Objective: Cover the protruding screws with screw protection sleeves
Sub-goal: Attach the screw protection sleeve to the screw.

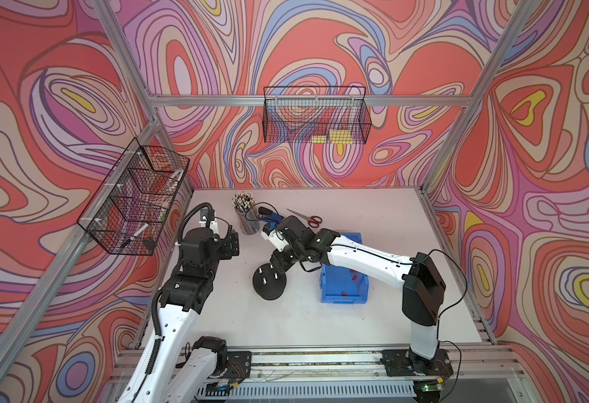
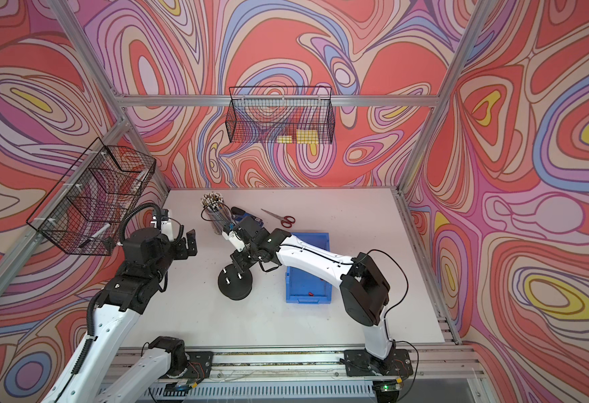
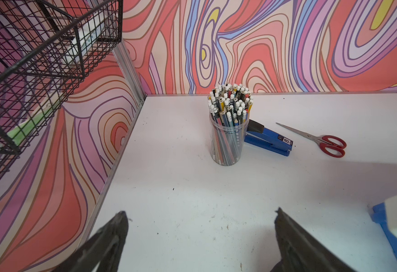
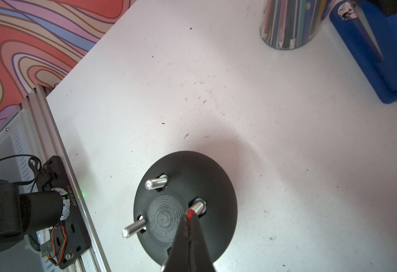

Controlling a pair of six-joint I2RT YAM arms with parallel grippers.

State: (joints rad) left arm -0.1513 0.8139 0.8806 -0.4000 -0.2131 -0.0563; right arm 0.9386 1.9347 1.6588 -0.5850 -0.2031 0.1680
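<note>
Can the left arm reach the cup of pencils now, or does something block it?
Probably yes. The open left gripper faces the cup of pencils with only bare table between them; the right gripper, holding a red sleeve, is aside, over the black base.

White arm links [image 1: 366, 256], black joints [image 1: 422, 289], black cables [image 1: 154, 312]

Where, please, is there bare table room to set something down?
Bare: the near strip between the black base, blue bin and front rail; also the far right corner beyond the scissors. Crowded: around the pencil cup, stapler and right gripper.
</note>
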